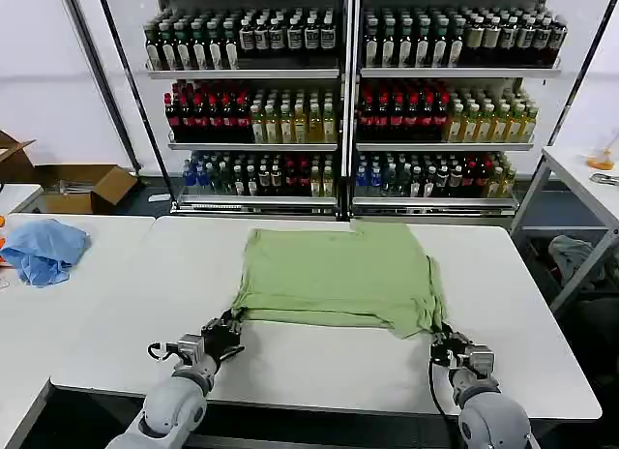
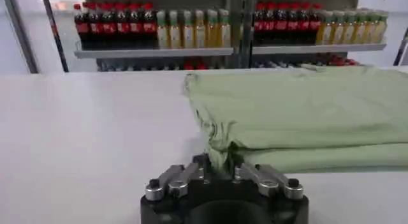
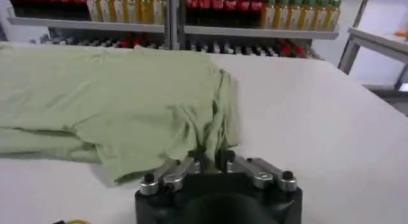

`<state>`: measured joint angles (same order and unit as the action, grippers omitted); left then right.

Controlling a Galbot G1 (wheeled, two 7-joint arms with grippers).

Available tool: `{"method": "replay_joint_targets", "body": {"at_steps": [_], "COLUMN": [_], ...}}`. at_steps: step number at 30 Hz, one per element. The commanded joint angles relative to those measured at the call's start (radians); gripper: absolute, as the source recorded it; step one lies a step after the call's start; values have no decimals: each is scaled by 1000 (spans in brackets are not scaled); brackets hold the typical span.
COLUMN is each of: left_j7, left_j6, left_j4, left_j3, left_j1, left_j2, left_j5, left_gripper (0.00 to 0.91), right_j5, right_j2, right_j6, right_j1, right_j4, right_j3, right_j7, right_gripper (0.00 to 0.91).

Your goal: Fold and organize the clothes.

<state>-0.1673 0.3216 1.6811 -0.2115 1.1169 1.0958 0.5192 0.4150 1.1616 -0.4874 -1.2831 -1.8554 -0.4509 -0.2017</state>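
Note:
The light green shirt [image 1: 338,275] lies folded in layers on the middle of the white table [image 1: 319,367]. My left gripper [image 1: 230,325] is at the shirt's near left corner, shut on a bunch of its cloth [image 2: 220,156]. My right gripper [image 1: 442,339] is at the near right corner, its fingers closed on the shirt's edge [image 3: 210,145]. In both wrist views the green cloth [image 2: 299,117] [image 3: 108,97] spreads away from the jaws across the table. No label or buttons show.
A crumpled light blue cloth [image 1: 44,249] lies on a second table at the left. Shelves of bottles [image 1: 348,91] stand behind the table. A cardboard box [image 1: 82,186] sits far left; another white table [image 1: 585,178] stands at the right.

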Motion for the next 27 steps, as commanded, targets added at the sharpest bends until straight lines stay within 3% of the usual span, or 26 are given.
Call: {"method": "replay_joint_targets", "body": {"at_steps": [1, 12, 18, 25, 26, 27], "left_j7": [7, 1, -5, -3, -5, -4], "left_j6": [6, 37, 45, 57, 63, 66], "left_j4": [26, 287, 434, 534, 543, 553], "left_j3": [-8, -79, -126, -180, -193, -204], "left_j1": [19, 264, 439, 614, 627, 632], "left_j2": [-12, -75, -103, -109, -110, -112], "left_j5": [42, 61, 53, -1, -10, -14], "left_gripper": [20, 20, 20, 50, 907, 907], "right_j5": [20, 16, -9, -121, -132, -145], "right_j2": [-18, -41, -22, 25, 27, 27], "right_j6": [-7, -14, -6, 14, 9, 8], "right_j1": [-24, -290, -535, -737, -739, -736], "right_j4": [-26, -269, -424, -521, -525, -535], "right_j3": [-13, -89, -167, -200, -201, -205], "right_j7": [3, -3, 0, 9, 8, 8], "right_gripper": [0, 0, 0, 0, 212, 675]}}
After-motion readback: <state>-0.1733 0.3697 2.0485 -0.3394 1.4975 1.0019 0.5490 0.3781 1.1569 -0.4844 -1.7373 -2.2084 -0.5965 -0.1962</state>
